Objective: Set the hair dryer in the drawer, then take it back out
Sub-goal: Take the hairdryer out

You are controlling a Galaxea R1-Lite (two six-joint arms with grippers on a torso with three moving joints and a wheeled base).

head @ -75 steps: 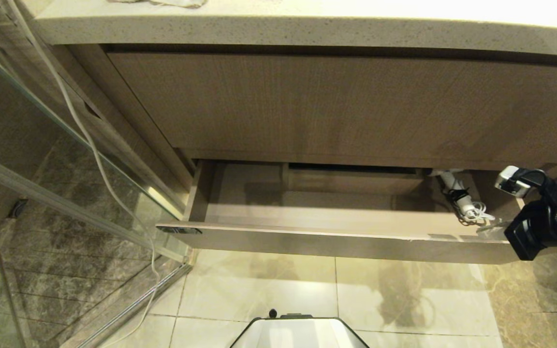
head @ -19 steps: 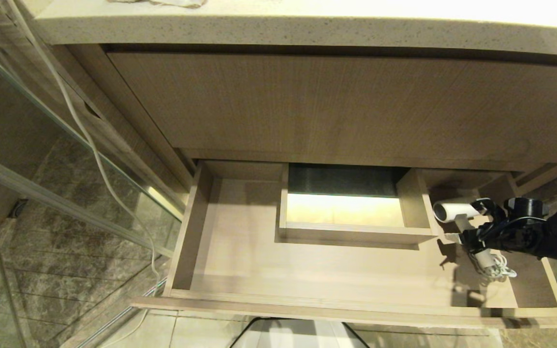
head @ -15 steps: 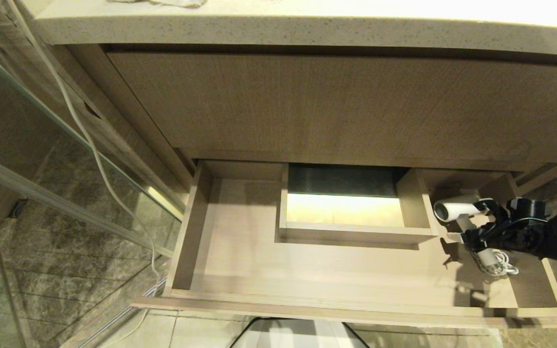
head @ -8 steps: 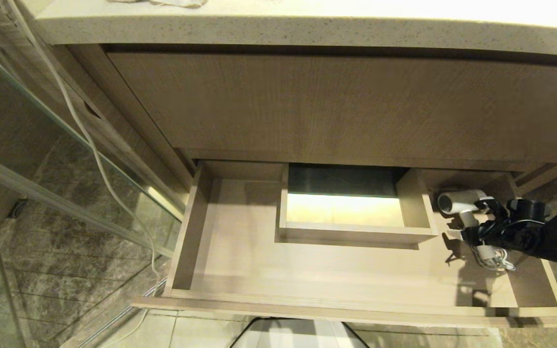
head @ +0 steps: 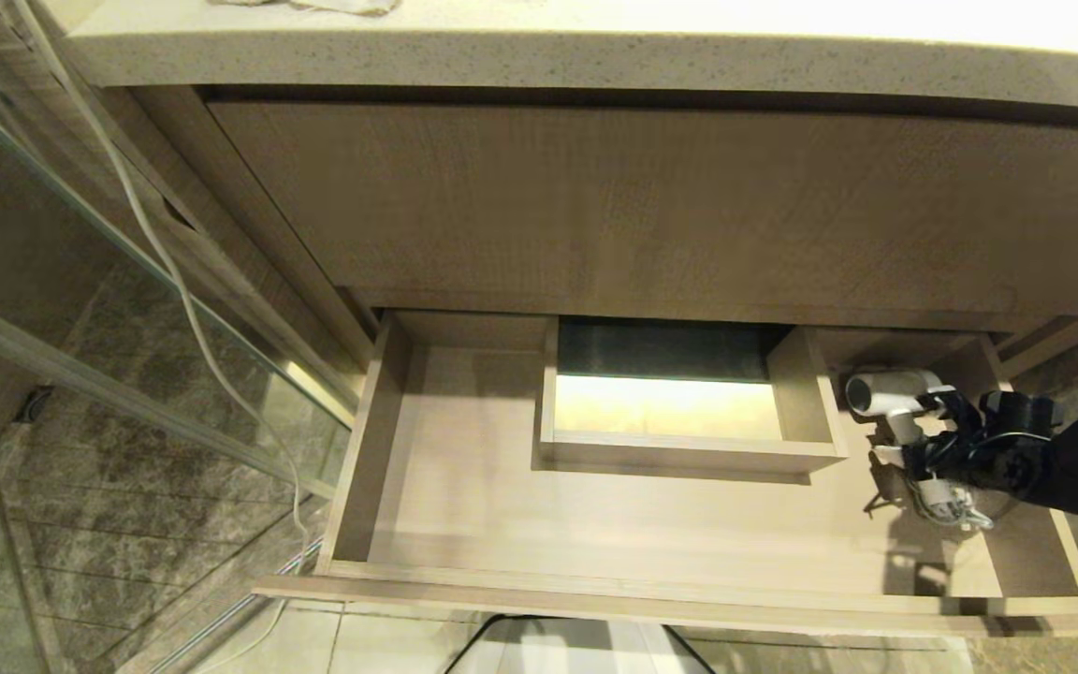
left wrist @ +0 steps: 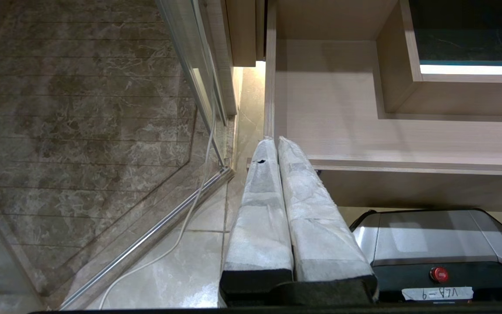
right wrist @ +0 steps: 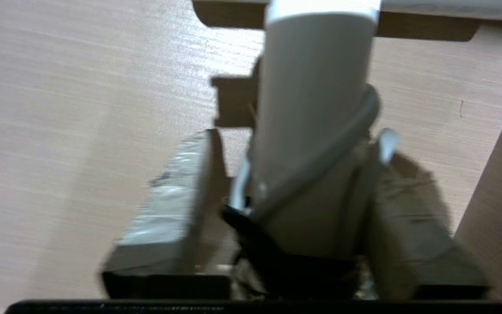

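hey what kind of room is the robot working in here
Most likely a bathroom: a stone-topped vanity counter over a pulled-out wood-grain drawer, a glass shower screen beside marble-look floor tiles, and a white hair dryer in the drawer.

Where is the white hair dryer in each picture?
Head view: hair dryer lies at the drawer's right end, right gripper around its handle.
Left wrist view: not there.
Right wrist view: handle between the fingers.
Shared landmark: the drawer's pale wood floor.

Hair dryer (head: 887, 393) lies in drawer's (head: 595, 599) right end.
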